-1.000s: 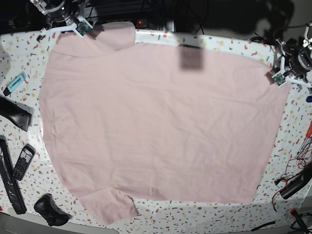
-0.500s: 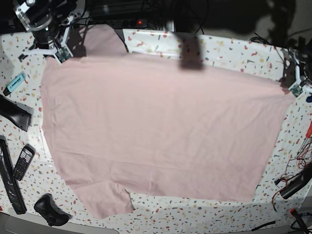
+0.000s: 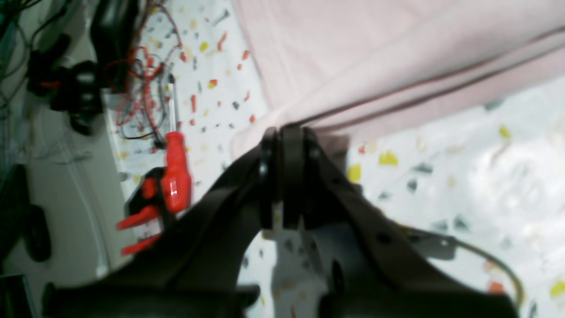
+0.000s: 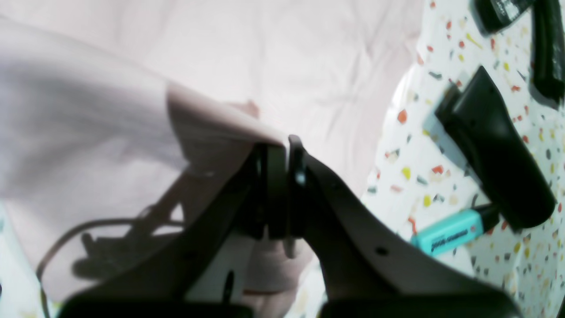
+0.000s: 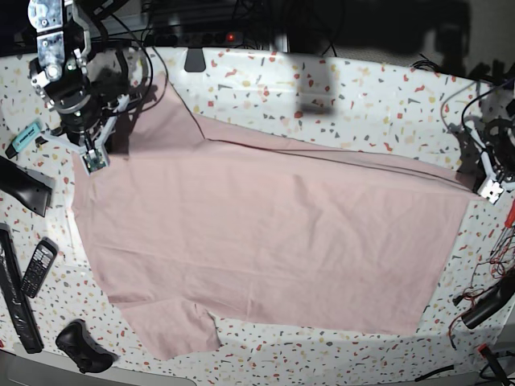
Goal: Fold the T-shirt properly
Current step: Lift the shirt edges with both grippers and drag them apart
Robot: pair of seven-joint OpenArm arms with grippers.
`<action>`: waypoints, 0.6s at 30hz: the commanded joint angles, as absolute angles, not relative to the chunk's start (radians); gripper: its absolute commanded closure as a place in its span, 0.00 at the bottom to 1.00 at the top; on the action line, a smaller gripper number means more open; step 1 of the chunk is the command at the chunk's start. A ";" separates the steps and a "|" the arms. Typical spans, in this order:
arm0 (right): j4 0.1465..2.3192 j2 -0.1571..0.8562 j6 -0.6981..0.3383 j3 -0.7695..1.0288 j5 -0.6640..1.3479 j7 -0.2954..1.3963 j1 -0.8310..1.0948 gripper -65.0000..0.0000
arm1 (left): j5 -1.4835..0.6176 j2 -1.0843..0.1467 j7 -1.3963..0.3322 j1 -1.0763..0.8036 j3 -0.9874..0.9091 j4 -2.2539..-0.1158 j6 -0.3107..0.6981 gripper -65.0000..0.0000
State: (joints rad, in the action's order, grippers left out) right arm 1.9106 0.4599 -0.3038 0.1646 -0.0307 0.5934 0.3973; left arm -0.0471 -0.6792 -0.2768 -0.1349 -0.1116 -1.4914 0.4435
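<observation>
The pale pink T-shirt (image 5: pixel 265 233) lies spread over the speckled table (image 5: pixel 362 88), plain side up, one sleeve at the front left. Its far edge is lifted and drawn forward, and a crease runs from the far left to the right. At the shirt's left edge my right gripper (image 5: pixel 91 161) is shut on a fold of the cloth (image 4: pixel 212 128); the right wrist view shows its tips (image 4: pixel 282 148) pinched together. My left gripper (image 5: pixel 485 190) is shut on the shirt's far right corner (image 3: pixel 309 110), with its tips (image 3: pixel 287 132) closed.
A teal highlighter (image 5: pixel 26 135) and a black wedge-shaped object (image 5: pixel 24 186) lie left of the shirt. A keypad handset (image 5: pixel 38 268) and a black device (image 5: pixel 80 346) sit at the front left. A red screwdriver (image 3: pixel 175 168) and loose wires (image 5: pixel 499 257) lie at the right edge.
Both grippers have moved toward the front with the shirt's far edge in their grip. The far strip of table is now uncovered, and the far left sleeve has been pulled down with it.
</observation>
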 commanded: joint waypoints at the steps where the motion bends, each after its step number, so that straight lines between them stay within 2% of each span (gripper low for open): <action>1: 1.909 0.473 -0.308 0.174 -0.038 0.564 0.373 1.00 | -0.054 -0.685 -0.257 -0.100 -0.123 -1.484 0.443 1.00; 5: 1.858 0.474 -0.323 0.174 -0.010 0.550 0.313 1.00 | -0.054 -0.632 -0.242 -0.026 -0.123 -1.396 0.461 1.00; 11: 1.779 0.474 -0.330 0.173 0.008 0.542 0.237 1.00 | -0.058 -0.620 -0.229 0.054 -0.115 -1.296 0.475 1.00; 14: 1.740 0.474 -0.370 0.167 0.008 0.542 0.212 1.00 | -0.054 -0.620 -0.224 0.084 -0.072 -1.262 0.479 1.00; 18: 1.713 0.474 -0.370 0.161 0.007 0.541 0.196 1.00 | -0.002 -0.620 -0.200 0.124 0.020 -1.231 0.466 1.00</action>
